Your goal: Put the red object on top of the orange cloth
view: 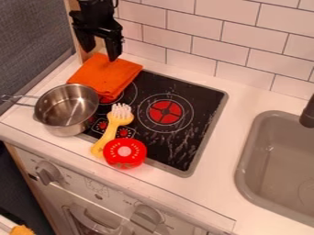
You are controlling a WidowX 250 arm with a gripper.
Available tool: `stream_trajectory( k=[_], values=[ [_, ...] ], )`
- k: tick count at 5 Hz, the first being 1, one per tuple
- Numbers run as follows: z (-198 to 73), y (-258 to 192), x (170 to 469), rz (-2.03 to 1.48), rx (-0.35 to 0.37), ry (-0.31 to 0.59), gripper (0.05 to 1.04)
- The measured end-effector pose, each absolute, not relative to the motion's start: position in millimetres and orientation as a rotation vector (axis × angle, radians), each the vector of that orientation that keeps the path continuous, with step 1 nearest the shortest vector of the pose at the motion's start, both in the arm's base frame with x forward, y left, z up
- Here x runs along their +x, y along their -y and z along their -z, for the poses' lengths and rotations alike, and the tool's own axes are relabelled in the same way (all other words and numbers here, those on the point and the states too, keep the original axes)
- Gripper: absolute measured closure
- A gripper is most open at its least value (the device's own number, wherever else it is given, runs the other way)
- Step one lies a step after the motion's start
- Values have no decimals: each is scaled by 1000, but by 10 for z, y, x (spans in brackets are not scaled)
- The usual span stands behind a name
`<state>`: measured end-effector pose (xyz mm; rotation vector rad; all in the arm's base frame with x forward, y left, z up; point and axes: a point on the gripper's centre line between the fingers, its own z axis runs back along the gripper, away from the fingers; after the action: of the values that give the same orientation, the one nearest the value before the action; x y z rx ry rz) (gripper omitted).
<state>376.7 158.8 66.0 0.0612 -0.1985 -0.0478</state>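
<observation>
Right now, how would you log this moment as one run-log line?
gripper: open, near orange cloth | red object: front edge of stovetop, beside brush | placement: not done

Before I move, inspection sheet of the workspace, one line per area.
Surface: white counter with black hob, pale streaks on its right side.
Job's things: round red object with pale centre at hob's front edge, off the folded orange cloth at the rear left.
Clutter: silver metal pot near the cloth; yellow brush with white bristles beside the red object.
Grippers: black two-finger gripper at upper left, fingers apart, empty.
Cables: thin dark loop by the gripper, possibly a cable.
Surroundings: white tiled wall; grey sink right.
</observation>
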Motion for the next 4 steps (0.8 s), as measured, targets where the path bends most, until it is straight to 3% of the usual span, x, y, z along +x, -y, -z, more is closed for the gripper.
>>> stream_trajectory(
  k=[2, 4],
  values=[
    [-440, -1432, 3647, 64, -20, 181, 84],
    [-918, -1204, 3369, 161, -19, 306, 84]
  ],
)
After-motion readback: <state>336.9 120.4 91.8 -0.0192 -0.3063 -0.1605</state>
